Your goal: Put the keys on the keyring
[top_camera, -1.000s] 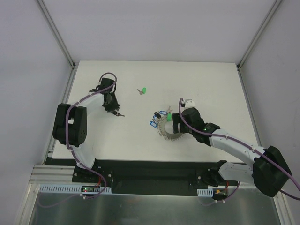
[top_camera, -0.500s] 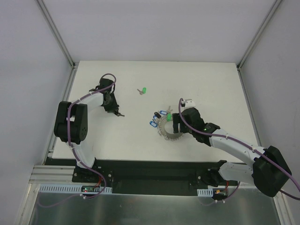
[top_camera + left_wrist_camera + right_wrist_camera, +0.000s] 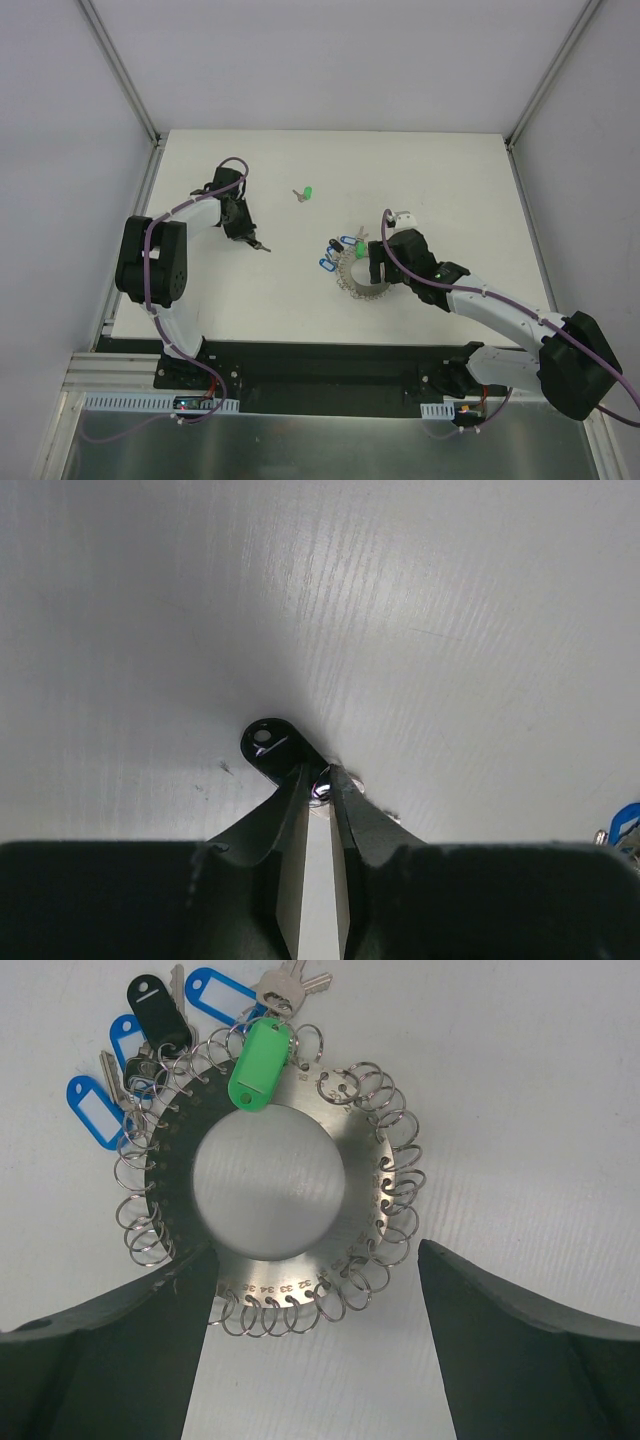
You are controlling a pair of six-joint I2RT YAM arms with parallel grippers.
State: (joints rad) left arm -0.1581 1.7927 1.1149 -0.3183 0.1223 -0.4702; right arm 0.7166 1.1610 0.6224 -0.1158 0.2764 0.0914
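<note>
The left gripper (image 3: pixel 322 780) is pinched shut on a black-headed key (image 3: pixel 268 742) lying on the tabletop (image 3: pixel 450 630), at nine o'clock from the keyring (image 3: pixel 268 1175), which the wide-open right gripper (image 3: pixel 315 1255) straddles.

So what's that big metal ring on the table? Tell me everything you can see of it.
The keyring is a flat silver-grey metal disc with a round hole in the middle, lying flat on the white table. Small wire loops line its rim, and numbers are stamped along the edge. On its far side hang keys with blue, black and green tags. The open right gripper straddles its right edge.
</note>
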